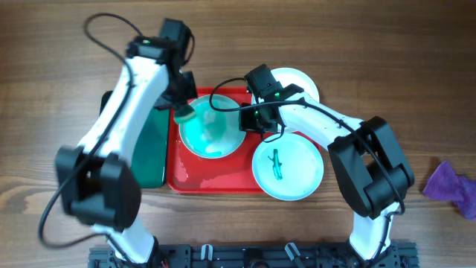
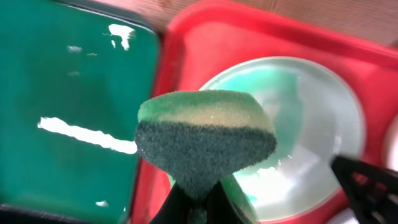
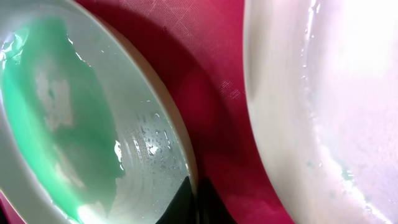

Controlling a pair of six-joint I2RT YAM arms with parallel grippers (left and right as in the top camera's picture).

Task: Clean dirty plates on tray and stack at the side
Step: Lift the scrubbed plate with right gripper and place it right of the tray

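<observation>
Dirty plate (image 1: 212, 130) on tray (image 1: 223, 183), rim tight in right gripper (image 3: 194, 203), sponge (image 2: 205, 140) tight in left gripper (image 2: 198, 200) (green tray (image 1: 152, 145) alongside).

Overhead, you look straight down on the whole table (image 1: 44, 45). Your wrist views sit very close, both sharing the green-smeared plate (image 2: 317, 118).

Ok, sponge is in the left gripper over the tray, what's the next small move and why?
Probably lower the sponge onto the smeared plate and wipe across. The left gripper holds it at the plate's left edge, green film covers much of the plate, and the right gripper appears to pinch its rim, steadying it on the red tray.
</observation>
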